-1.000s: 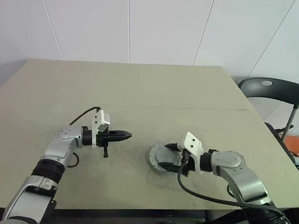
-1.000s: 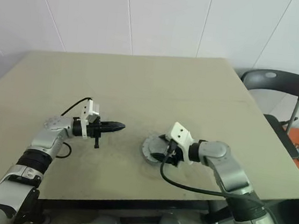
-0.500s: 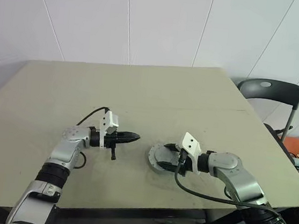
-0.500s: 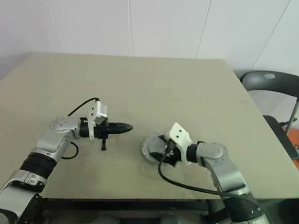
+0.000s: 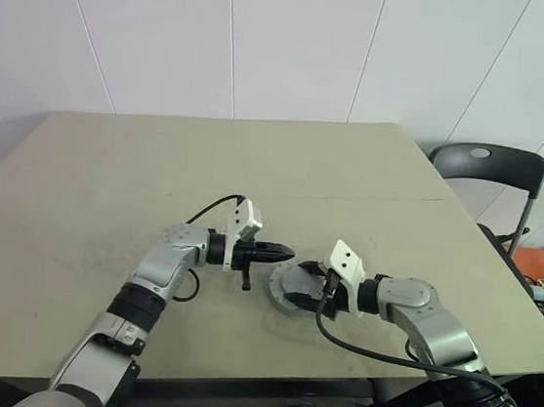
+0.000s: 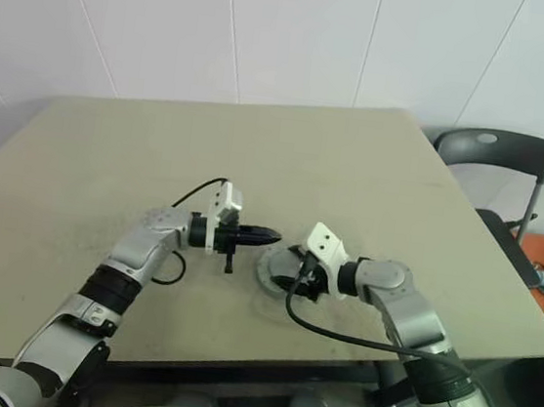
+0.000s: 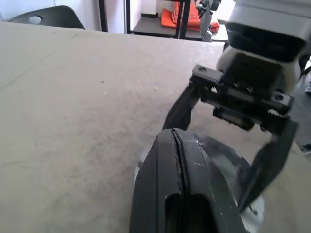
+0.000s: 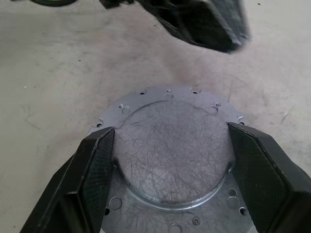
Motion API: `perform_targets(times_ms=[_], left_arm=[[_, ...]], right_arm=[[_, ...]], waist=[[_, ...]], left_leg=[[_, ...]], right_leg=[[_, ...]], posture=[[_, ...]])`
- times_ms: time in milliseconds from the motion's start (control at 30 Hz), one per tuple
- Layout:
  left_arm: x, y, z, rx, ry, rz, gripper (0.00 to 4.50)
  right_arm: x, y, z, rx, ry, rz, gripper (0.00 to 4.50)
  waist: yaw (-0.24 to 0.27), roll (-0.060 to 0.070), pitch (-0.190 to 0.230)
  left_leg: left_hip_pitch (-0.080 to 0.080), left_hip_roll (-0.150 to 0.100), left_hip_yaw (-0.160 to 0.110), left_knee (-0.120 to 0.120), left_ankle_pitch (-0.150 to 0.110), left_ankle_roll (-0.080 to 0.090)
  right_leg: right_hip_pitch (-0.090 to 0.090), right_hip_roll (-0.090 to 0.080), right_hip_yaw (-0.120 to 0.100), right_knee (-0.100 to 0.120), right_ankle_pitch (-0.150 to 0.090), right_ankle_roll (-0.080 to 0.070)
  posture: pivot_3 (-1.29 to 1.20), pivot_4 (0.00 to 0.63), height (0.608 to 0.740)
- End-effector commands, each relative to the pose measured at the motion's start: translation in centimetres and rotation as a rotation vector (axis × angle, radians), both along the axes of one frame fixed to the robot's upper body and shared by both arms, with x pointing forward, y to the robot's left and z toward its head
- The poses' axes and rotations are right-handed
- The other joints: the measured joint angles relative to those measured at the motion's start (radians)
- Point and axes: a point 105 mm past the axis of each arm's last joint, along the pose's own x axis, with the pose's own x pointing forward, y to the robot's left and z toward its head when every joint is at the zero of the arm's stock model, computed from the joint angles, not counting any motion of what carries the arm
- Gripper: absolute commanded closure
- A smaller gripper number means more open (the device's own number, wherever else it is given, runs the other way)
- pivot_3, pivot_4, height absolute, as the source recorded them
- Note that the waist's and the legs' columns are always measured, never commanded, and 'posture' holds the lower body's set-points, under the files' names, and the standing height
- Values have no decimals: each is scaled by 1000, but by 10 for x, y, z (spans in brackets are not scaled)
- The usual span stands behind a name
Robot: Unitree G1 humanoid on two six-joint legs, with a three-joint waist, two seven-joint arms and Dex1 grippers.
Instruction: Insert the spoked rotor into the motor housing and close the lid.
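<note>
Tabletop (image 5: 108,175): lidded motor housing (image 8: 171,160) between right claw (image 8: 170,170) fingers.

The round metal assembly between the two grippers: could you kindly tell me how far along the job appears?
Apparently done: a round, scratched silver metal lid covers the assembly's whole top on the beige table. In hand: the right gripper appears clamped across the lid's raised centre, and the shut left gripper points at its rim. Left: confirming the lid is seated, then letting go.
</note>
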Motion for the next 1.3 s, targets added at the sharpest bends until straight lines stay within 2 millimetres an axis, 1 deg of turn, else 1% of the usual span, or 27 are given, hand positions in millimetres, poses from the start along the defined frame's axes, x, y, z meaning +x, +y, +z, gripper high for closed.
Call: perform_targets(times_ms=[33,100,167,267,367,467,533,600,667,800,967,1033,1133,1200,1300], left_arm=[[0,-2,-10,58,38,-22,4500],[-5,-2,-19,113,71,-62,4500],[-11,-2,-23,133,106,-108,4500],[-15,-2,-35,209,94,-139,4500],[-18,-5,-43,254,92,-150,4500],[-22,-7,-46,269,97,-169,4500],[-21,-7,-46,274,93,-167,4500],[-20,-6,-46,281,86,-162,4500],[-19,-6,-47,292,78,-164,4500],[-19,-7,-47,299,70,-171,4500],[-17,-9,-46,302,61,-178,4500],[-17,-9,-46,299,64,-181,4500],[-18,-10,-47,296,66,-185,4500],[-18,-10,-47,298,64,-189,4500],[-18,-10,-47,299,60,-190,4500]], right_arm=[[3,-7,-12,-44,34,-55,1307],[5,-8,-11,-44,31,-62,1307],[5,-8,-11,-44,30,-66,1307],[8,-7,-8,-36,20,-76,1307],[9,-5,-2,-16,14,-86,1307],[11,-6,1,-2,16,-106,1307],[13,-10,2,-2,21,-134,556],[13,-11,2,-2,27,-139,14],[14,-11,4,10,35,-151,14],[10,-12,17,101,82,-143,14],[10,-30,41,229,130,-189,14],[14,-39,45,262,156,-247,14],[18,-54,44,289,246,-357,14],[14,-61,38,294,358,-414,14],[4,-65,27,297,520,-463,14]], waist=[[-1,0,0],[0,0,0],[0,-1,0],[0,0,0],[0,0,0],[-1,-1,0],[-2,-1,0],[-2,0,0],[-1,0,0],[1,-1,0],[2,0,1],[2,0,1],[2,0,1],[3,0,1],[3,0,1]], left_leg=[[0,0,0,0,0,0],[0,0,0,0,0,0],[0,0,0,0,0,0],[2,0,0,0,0,0],[8,0,-1,0,0,0],[15,1,0,-1,0,0],[15,1,-1,-1,0,0],[15,1,-1,-1,0,0],[15,1,-1,-1,0,0],[15,1,-1,-1,0,0],[13,1,-1,-2,-1,1],[13,1,-1,-3,-1,2],[13,1,-1,-3,-1,2],[12,1,-1,-3,-1,2],[11,1,-1,-3,-2,3]], right_leg=[[0,0,0,0,0,0],[0,0,0,0,0,0],[0,0,0,0,0,0],[2,0,0,0,0,0],[9,0,0,-1,-1,0],[16,0,0,-3,-3,-2],[17,0,0,-3,-3,-2],[17,0,0,-3,-3,-2],[17,0,0,-3,-4,-2],[17,0,0,-3,-4,-2],[15,-1,0,-5,-4,-1],[15,-1,0,-5,-4,0],[14,-1,-1,-5,-5,1],[13,-1,-1,-5,-5,1],[12,-1,-1,-5,-5,1]], posture=[[0,0,740],[0,0,740],[0,0,740],[0,0,740],[0,0,740],[0,0,740],[0,0,740],[0,0,740],[0,0,740],[0,0,740],[0,0,740],[0,0,740],[0,0,740],[0,0,740],[0,0,740]])
